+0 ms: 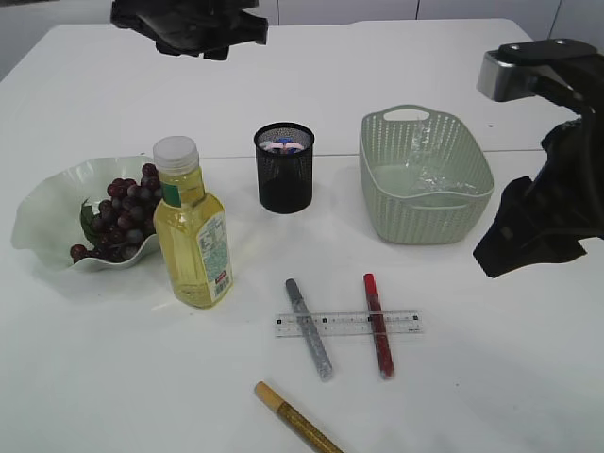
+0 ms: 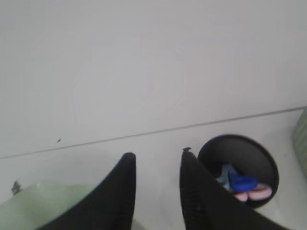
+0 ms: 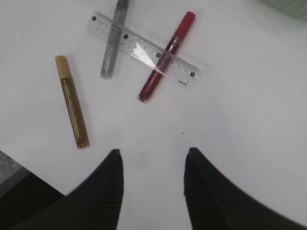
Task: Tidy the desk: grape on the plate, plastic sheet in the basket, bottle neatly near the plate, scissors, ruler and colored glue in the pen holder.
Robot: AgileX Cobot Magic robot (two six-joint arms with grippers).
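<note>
Already the dark grapes (image 1: 121, 215) lie on the wavy white plate (image 1: 42, 212), the clear plastic sheet (image 1: 427, 170) in the green basket (image 1: 377, 203), the scissors (image 1: 283, 145) in the black mesh pen holder (image 1: 284, 184) and the yellow bottle (image 1: 192, 226) beside the plate, while the clear ruler (image 1: 347, 324) and three glue sticks (image 1: 309, 327) wait on the white counter (image 1: 491, 377), both arms' fingers (image 2: 122, 191) (image 3: 108, 187) partly open and empty.

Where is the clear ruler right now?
In the exterior view the ruler lies flat on the table, front centre, across the silver glue pen and red glue pen.

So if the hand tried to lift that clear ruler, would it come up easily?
Probably awkward. The clear ruler lies flat across the silver glue pen and red glue pen, so it may slide or rock. It looks thin, likely light and slightly bendy. Lifting it could set those round pens rolling.
</note>
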